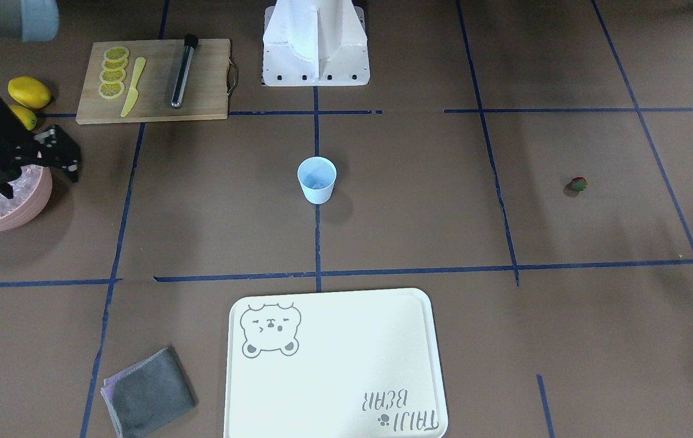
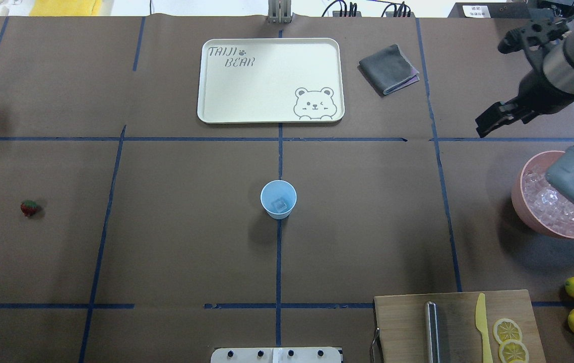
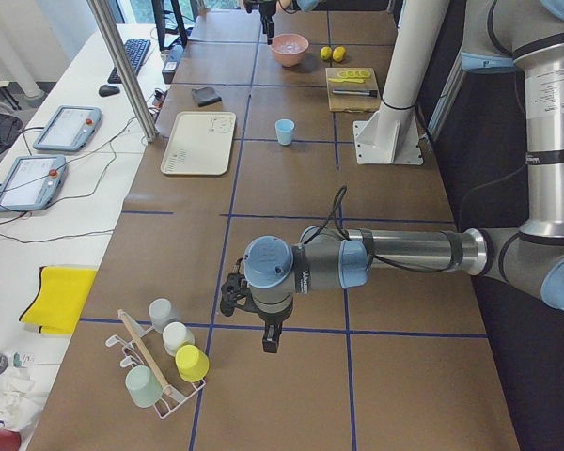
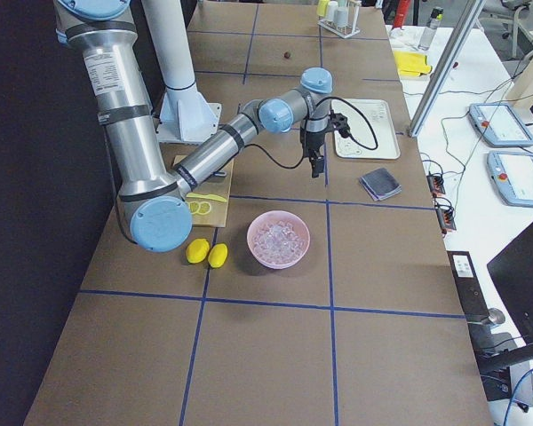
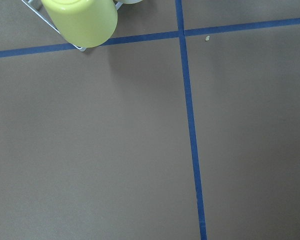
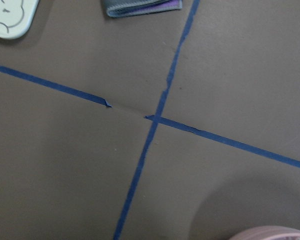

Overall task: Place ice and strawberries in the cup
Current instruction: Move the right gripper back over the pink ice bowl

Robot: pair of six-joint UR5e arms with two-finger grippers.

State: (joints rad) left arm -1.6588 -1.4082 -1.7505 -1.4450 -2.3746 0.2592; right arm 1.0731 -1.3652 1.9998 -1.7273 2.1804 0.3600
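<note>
The table [image 2: 166, 227] is viewed steeply from above by the overhead camera behind the robot and by the front-facing camera opposite. The cup [image 2: 268, 196] and tray [image 2: 266, 85] are shared by both, in mirrored order. The table's length is covered from either end by the side cameras, the pink bowl [image 4: 279, 263] being near in one and far in the other. Bare table is seen close, looking downward, by both wrist cameras.
</note>
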